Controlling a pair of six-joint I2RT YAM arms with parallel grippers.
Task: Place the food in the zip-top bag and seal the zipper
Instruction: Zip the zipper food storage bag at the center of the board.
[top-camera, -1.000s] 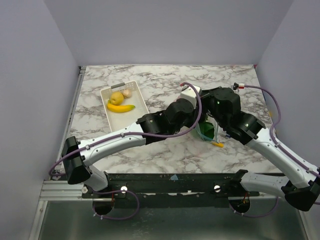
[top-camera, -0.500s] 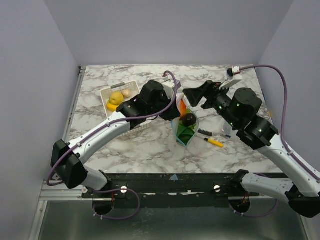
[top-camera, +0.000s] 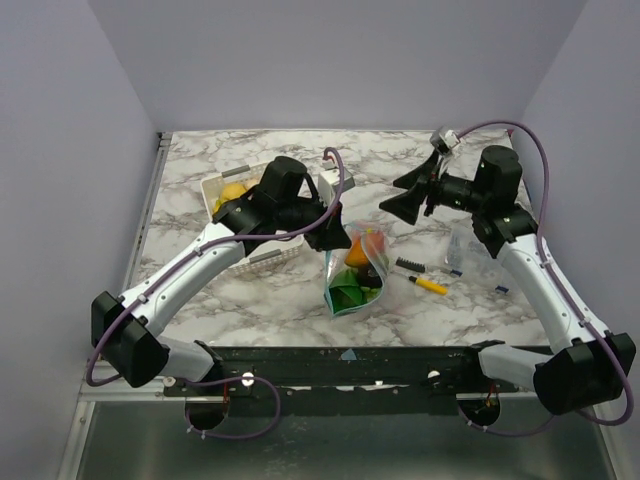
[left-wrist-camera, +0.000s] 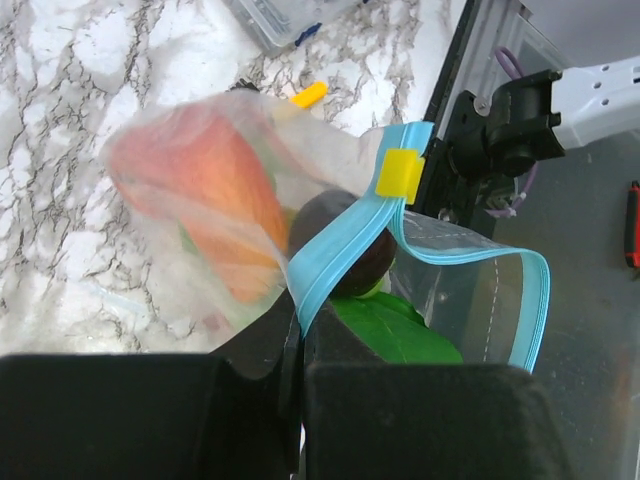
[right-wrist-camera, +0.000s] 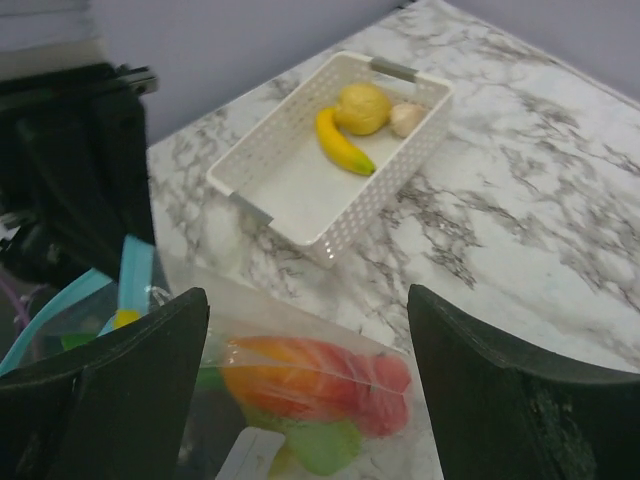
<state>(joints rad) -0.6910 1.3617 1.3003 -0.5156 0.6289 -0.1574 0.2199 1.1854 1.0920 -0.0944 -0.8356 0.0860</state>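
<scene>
The zip-top bag (top-camera: 354, 278) hangs with its mouth toward the table's front edge, and orange, red, green and dark food shows through it. My left gripper (top-camera: 331, 238) is shut on the light-blue zipper (left-wrist-camera: 352, 228) at one end of the mouth. A yellow slider (left-wrist-camera: 399, 175) sits on the strip, and the rest of the mouth gapes open. An eggplant (left-wrist-camera: 345, 258) and a green leaf (left-wrist-camera: 398, 330) lie just inside. My right gripper (top-camera: 401, 197) stands open and empty to the right of the bag. A banana (right-wrist-camera: 342, 144) and a lemon (right-wrist-camera: 362, 107) lie in the basket.
The white slatted basket (top-camera: 268, 256) lies at the left under my left arm and also holds a pale round piece (right-wrist-camera: 406, 118). A yellow-and-black pen (top-camera: 431, 286) and a smaller clear bag (top-camera: 470, 248) lie on the marble to the right of the zip-top bag.
My right gripper opened and let go of the bag. My left gripper shut on the zipper and carried the bag leftward.
</scene>
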